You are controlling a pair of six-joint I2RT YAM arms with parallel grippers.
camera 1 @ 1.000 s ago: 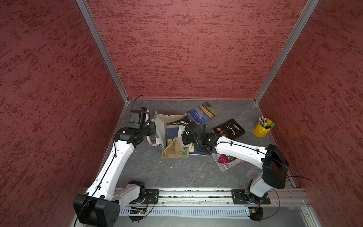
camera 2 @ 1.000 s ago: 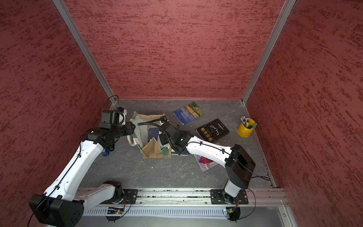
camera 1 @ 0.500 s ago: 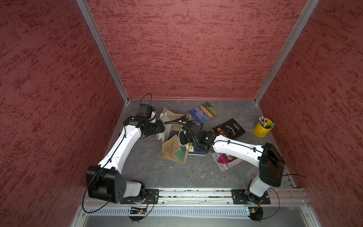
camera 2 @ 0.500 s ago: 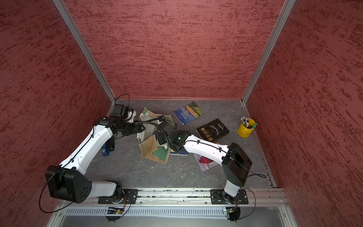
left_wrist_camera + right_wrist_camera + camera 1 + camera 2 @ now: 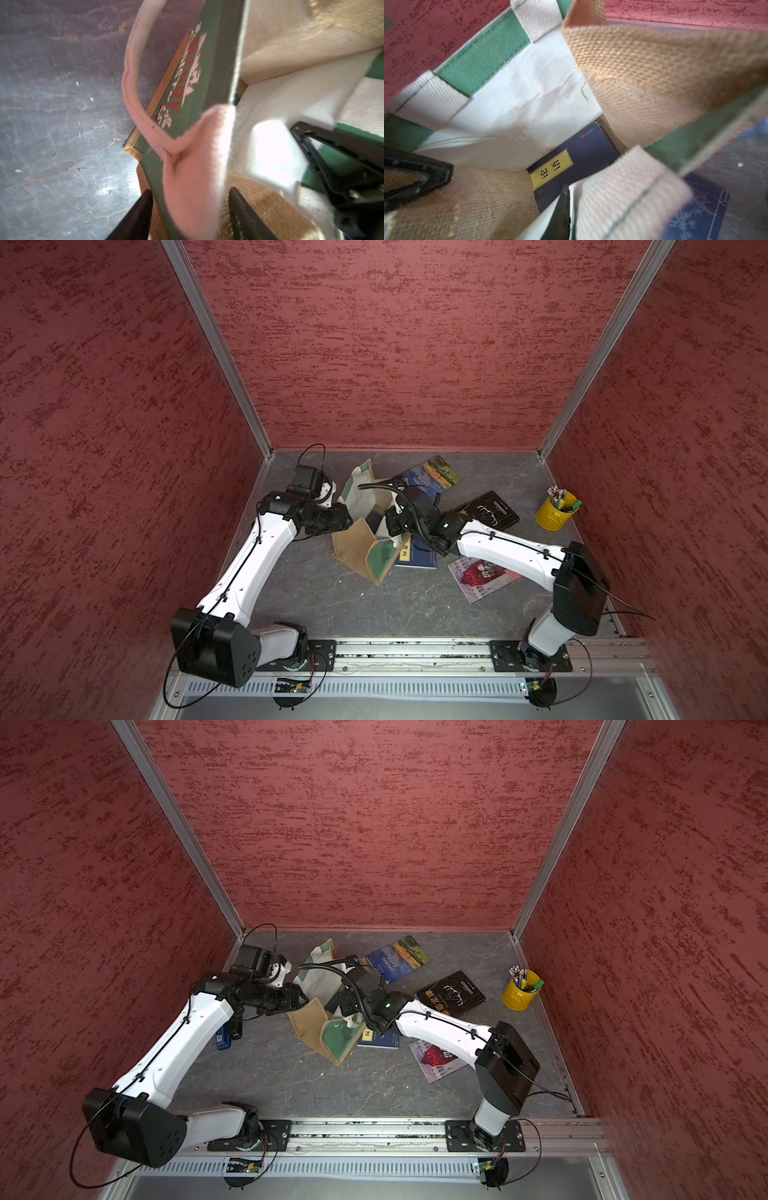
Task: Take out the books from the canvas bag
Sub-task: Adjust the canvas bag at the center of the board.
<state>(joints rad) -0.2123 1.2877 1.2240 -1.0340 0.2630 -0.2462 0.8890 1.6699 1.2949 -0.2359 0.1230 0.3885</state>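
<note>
Though left pincer (image 5: 190, 191) and right pincer (image 5: 390, 531) grips are unclear, one bag (image 5: 353, 549), four books (image 5: 490, 510) outside, one inside.

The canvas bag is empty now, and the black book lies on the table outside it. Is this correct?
Not quite. The canvas bag is not empty: the right wrist view shows a navy book with a yellow label inside it. The black book does lie on the table outside.
</note>
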